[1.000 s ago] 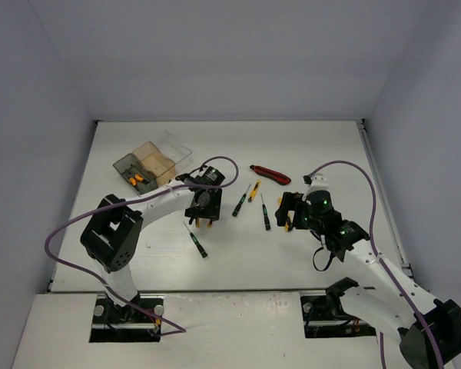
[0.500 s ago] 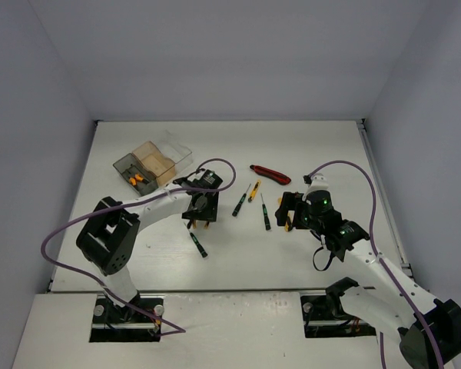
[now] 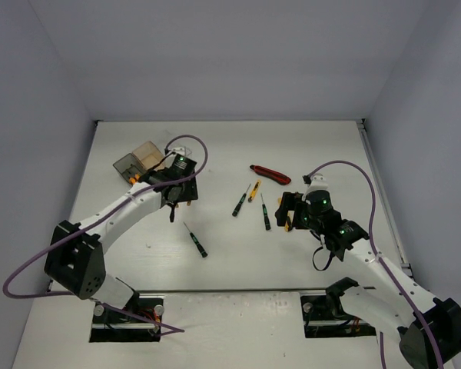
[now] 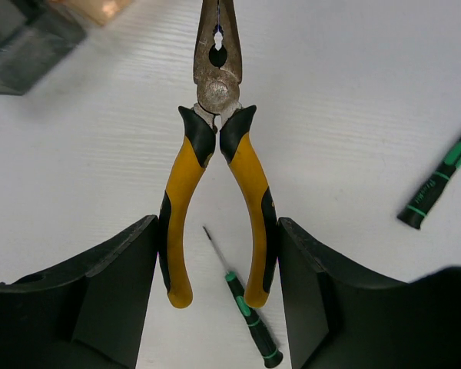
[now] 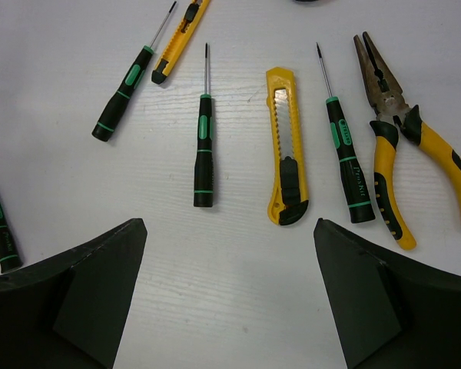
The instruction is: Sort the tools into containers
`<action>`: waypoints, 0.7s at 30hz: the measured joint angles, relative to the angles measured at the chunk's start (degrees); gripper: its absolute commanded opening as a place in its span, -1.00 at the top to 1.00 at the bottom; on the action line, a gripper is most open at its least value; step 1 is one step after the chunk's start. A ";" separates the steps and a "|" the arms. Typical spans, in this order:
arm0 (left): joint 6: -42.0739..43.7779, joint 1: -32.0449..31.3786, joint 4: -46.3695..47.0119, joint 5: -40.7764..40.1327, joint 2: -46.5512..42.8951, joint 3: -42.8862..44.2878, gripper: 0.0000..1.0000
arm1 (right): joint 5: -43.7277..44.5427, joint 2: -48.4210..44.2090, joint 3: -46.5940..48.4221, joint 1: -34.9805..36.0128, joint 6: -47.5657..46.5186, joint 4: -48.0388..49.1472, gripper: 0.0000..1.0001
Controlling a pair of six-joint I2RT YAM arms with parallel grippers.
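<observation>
My left gripper (image 4: 215, 284) is shut on yellow-handled pliers (image 4: 180, 177) and holds them by the handles above the table, nose pointing away. In the top view the left gripper (image 3: 177, 192) hangs just right of the joined containers: the smoky grey bin (image 3: 124, 164) and the amber bin (image 3: 146, 152). The clear bin is hidden behind the arm. Orange-handled pliers (image 3: 136, 180) lie in the grey bin. My right gripper (image 5: 230, 307) is open and empty above a yellow utility knife (image 5: 286, 154), screwdrivers (image 5: 203, 150) and a second pair of pliers (image 5: 399, 177).
A red-black utility knife (image 3: 270, 175) lies at mid-table. Black-green screwdrivers (image 3: 239, 204) (image 3: 266, 214) and a yellow utility knife lie between the arms. Another screwdriver (image 3: 196, 240) lies nearer the front, below the left gripper. Grey walls enclose the table.
My left gripper has moved left and back toward the containers, carrying the pliers up off the table. The right arm has not moved.
</observation>
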 measured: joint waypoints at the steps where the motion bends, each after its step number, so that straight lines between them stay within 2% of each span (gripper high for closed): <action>1: -0.13 1.41 -0.07 -0.25 -0.51 -0.05 1.00 | -0.01 0.00 0.00 0.00 -0.01 0.00 -0.77; 7: -0.94 11.37 -2.09 -2.40 -2.49 0.58 1.00 | -0.02 0.00 0.00 0.00 -0.20 0.02 -0.77; 12: -1.21 18.74 -4.90 -3.35 0.13 5.64 1.00 | -0.01 0.00 0.00 0.00 -0.20 0.00 -0.77; 16: -1.14 22.60 -5.79 -3.30 4.11 9.64 1.00 | -0.02 -0.02 0.00 0.00 -0.20 0.00 -0.77; 21: -1.21 24.30 -6.23 -1.89 11.35 13.39 1.00 | -0.02 -0.05 0.00 0.00 -0.20 0.00 -0.77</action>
